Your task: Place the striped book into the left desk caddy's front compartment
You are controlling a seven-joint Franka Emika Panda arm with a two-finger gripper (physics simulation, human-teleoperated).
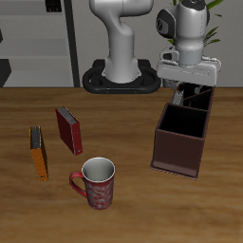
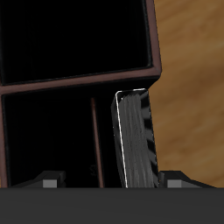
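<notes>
Gripper (image 1: 193, 85) poised over the far end of the left desk caddy (image 1: 180, 150), with the striped book (image 2: 136, 140) standing on edge inside the rear compartment (image 1: 196, 97), its spine close against the maroon outer wall. From the wrist view the book's pale-edged cover rises between the two grey fingertips (image 2: 54, 181), but whether the jaws clamp it or have already let go cannot be told from either view. Thin, stiff and light, the book looks like something to be held across its cover faces near the top edge, where a flat pinch would keep it from swinging; its smooth cover could slip under a weak hold. Room is tight: the slanted dark side walls and the divider (image 2: 79, 83) between the two bins hem in the fingers, so any move out looks safest straight up. A thin upright partition or shadow line beside the book inside the bin is too dark to make out. Elsewhere on the wooden table (image 1: 133, 214), a red book (image 1: 68, 130), an orange book (image 1: 38, 152) and a patterned mug (image 1: 96, 182) sit well apart from the caddy, leaving open space toward the front edge.
</notes>
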